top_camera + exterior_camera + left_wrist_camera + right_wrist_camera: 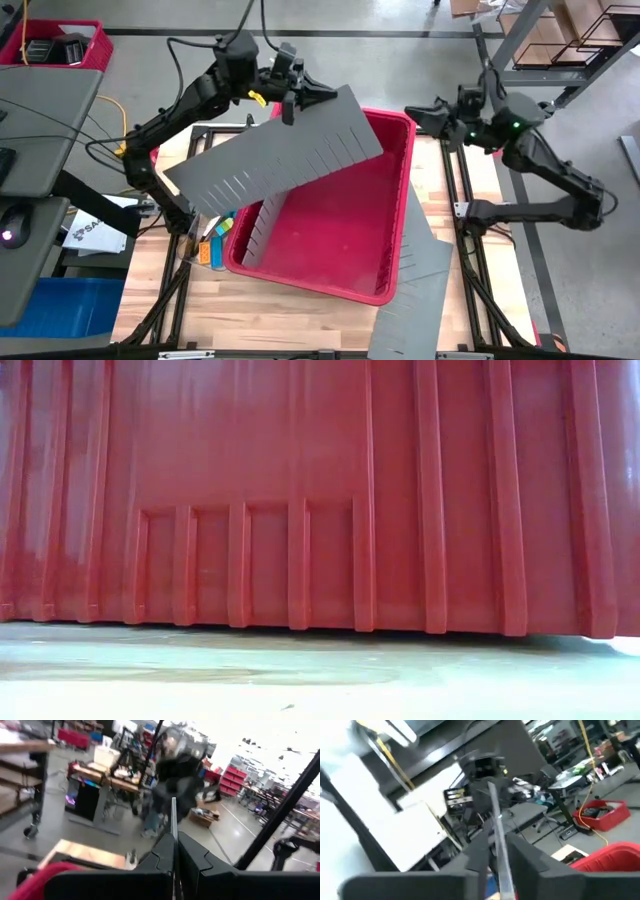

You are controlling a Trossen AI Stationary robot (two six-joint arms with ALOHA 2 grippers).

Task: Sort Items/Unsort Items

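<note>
items (215,238): small orange/blue/yellow pieces on table just left of the bin's left wall, partly under the lifted divider; seen in high view only
left gripper (322,95): fingers together, clamped on far edge of grey slotted divider (275,150), held tilted over bin's left side; left wrist view shows sheet edge-on betw fingers (165,851)
red bin (395,125): mid table; low view shows only its ribbed wall
flat divider (415,290): lies at bin's right side
right gripper (420,108): by bin's far right corner; right wrist view shows thin grey strip (499,827) betw fingers, grip or gap – can't tell
writing: none legible
</note>
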